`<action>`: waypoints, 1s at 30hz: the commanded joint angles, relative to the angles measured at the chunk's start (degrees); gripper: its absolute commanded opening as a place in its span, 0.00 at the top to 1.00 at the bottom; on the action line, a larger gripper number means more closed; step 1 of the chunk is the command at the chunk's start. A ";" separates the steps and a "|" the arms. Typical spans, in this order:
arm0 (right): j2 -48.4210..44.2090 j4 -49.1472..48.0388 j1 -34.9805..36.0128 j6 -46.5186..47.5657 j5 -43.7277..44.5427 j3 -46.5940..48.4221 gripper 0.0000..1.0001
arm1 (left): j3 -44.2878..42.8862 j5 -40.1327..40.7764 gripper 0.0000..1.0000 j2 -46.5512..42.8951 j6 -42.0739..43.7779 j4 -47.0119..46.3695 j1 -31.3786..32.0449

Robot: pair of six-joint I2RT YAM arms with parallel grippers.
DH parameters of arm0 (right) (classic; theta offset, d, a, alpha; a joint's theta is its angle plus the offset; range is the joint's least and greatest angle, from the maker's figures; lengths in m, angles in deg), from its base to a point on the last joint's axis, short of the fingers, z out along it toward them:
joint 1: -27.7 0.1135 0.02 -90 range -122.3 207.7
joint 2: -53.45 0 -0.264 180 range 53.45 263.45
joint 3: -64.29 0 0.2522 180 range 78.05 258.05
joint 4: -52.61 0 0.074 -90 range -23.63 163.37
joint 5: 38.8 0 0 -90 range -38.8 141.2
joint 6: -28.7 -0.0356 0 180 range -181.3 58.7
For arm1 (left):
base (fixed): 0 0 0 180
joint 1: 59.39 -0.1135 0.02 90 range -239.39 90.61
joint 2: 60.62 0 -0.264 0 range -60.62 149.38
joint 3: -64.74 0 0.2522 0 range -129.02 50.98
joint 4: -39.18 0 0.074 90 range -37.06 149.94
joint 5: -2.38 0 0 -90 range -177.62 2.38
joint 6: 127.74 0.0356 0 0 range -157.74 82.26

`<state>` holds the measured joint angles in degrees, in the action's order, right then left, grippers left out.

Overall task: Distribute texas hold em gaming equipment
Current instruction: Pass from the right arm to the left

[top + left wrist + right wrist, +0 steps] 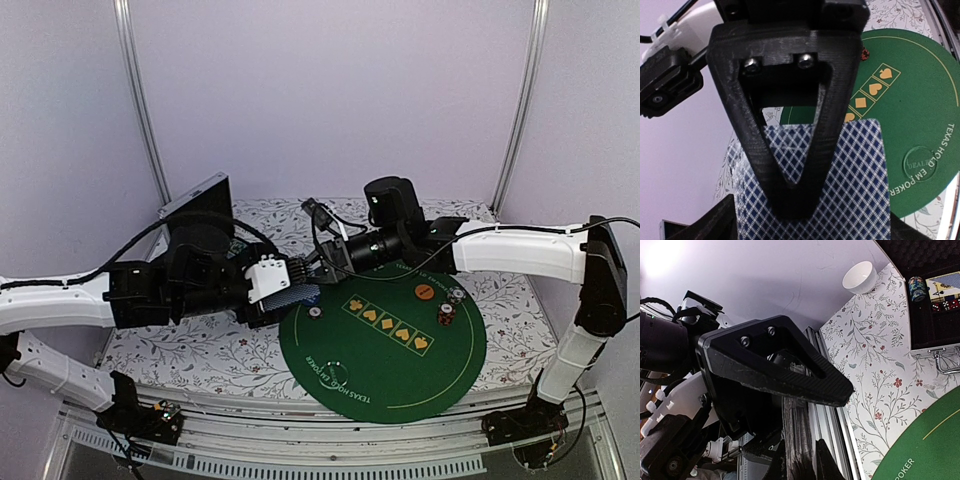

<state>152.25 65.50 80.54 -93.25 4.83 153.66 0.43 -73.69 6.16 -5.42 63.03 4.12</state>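
A deck of blue-and-white diamond-backed playing cards (297, 295) hangs just off the left rim of the round green poker mat (400, 375), with my left gripper (288, 292) closing on it. In the left wrist view my upper finger (790, 150) lies across the top card (860, 190). My right gripper (322, 268) reaches in from the right and sits shut at the deck's upper edge. Whether it pinches a card is hidden. A striped chip stack (446, 314), an orange disc (424, 292) and a white disc (316, 312) lie on the mat.
An open black-lined aluminium case (935, 315) at the back left holds chips (916, 288) and dice. A white cup (860, 277) stands beside it on the floral cloth (190, 350). A clear dealer disc (920, 162) lies on the mat's near left part.
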 commanded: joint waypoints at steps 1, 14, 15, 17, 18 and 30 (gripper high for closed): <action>0.37 -1.21 0.26 -0.04 -0.99 2.08 0.98 | -1.61 -1.81 0.20 0.63 -1.67 1.76 -1.72; 1.09 -1.13 0.30 0.13 -0.65 2.43 0.98 | -1.76 -2.89 0.37 1.01 -3.37 1.27 -3.32; 1.19 -1.14 0.33 0.06 -0.65 2.55 0.97 | -1.69 -3.31 0.37 0.84 -3.51 1.37 -3.43; 1.25 -1.11 0.25 0.12 -0.65 2.76 0.96 | -1.54 -4.20 0.38 0.51 -3.70 1.63 -3.47; 1.23 -1.15 0.30 0.13 -0.65 2.89 0.96 | -1.43 -4.60 0.40 0.32 -3.79 1.85 -3.54; 2.33 -1.18 -0.06 0.09 -1.35 4.10 0.75 | -0.19 -7.77 0.51 -1.22 -3.83 2.67 -3.67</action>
<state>153.81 65.90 80.30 -93.36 5.18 155.74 -0.20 -78.94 5.88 -8.98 65.21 0.97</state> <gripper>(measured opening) 0.231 0.613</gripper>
